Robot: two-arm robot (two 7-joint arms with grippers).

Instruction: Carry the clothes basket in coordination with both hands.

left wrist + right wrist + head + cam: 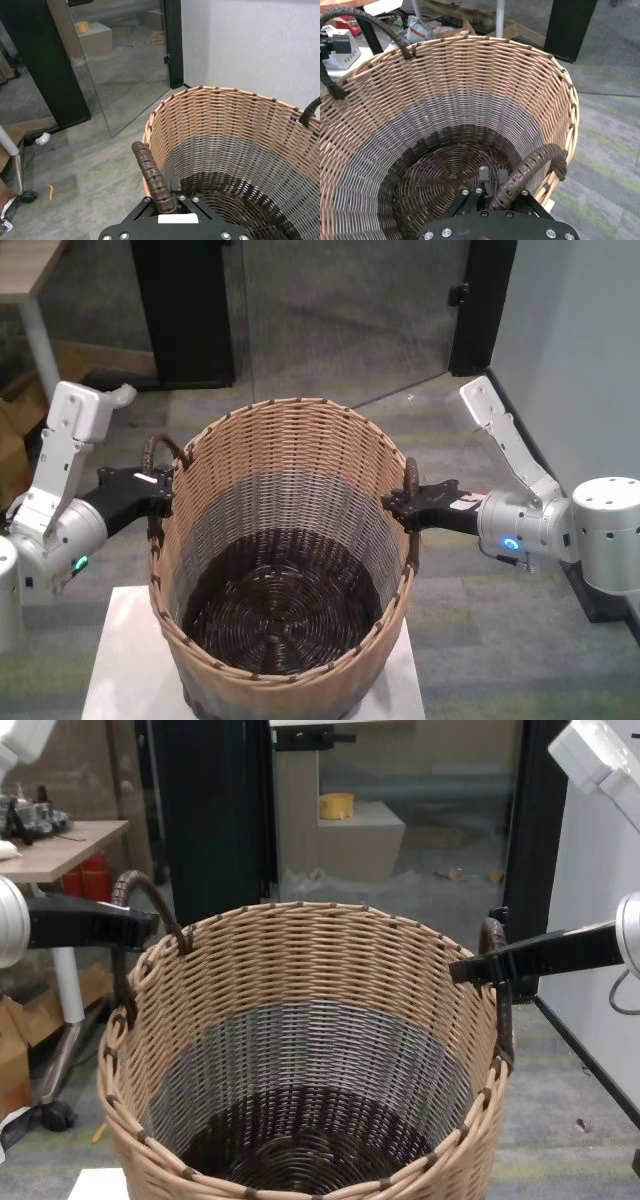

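— Where is the clothes basket (285, 560) right now?

— Straight in front of me, between my two arms. Its dark base seems to sit on, or just above, the white desk (115, 660) at the near edge (I cannot tell from these views whether it has left the surface).

— And your claws?

— My left claw (155, 490) is opening around the left handle (163, 455), on the basket's left rim. My right claw (408, 505) is opening around the right handle (411, 505), on the right rim. From each wrist I see the wrapped loop running down into the claw body, so I judge both handles still within the claws.

— So which step is this?

— I'd say the carry is done and letting go of the handles is the step in hand.

— What does the next move call for?

— Both claws opening further, to let go of the handles. The basket is wide and has two loops, so if one claw still holds when the arms move it will tilt or twist on the handles. I also want both claws clear of the handles before I draw the arms back.
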